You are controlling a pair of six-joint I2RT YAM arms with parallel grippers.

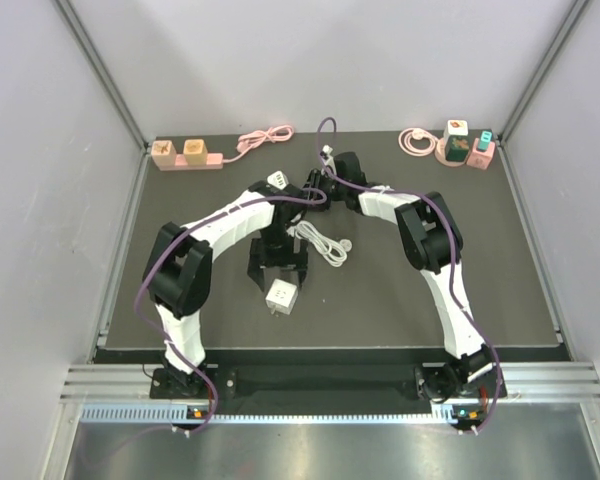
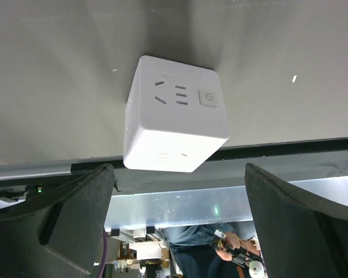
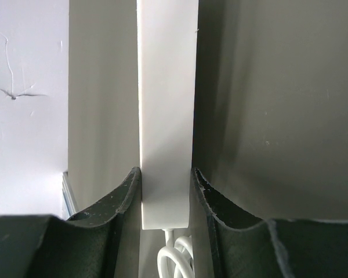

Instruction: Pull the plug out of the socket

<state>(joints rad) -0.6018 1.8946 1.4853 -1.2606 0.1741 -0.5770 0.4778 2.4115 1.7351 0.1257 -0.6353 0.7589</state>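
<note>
White power strip and cube plug are separated, one arm at each.
The right gripper [image 3: 165, 175] is clamped on the flat white plastic power strip, with its white cable [image 3: 173, 258] at the near end. The white cube-shaped plug [image 2: 174, 124] lies on the dark table mat [image 2: 58, 69], well apart from the power strip. It is just ahead of the left gripper [image 2: 178, 172], whose fingers stand wide apart.

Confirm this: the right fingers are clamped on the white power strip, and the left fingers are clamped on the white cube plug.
Wrong about the left. The left wrist view shows the left fingers spread wide, with the white cube plug lying free on the table, untouched. The right fingers are clamped on the white power strip.
</note>
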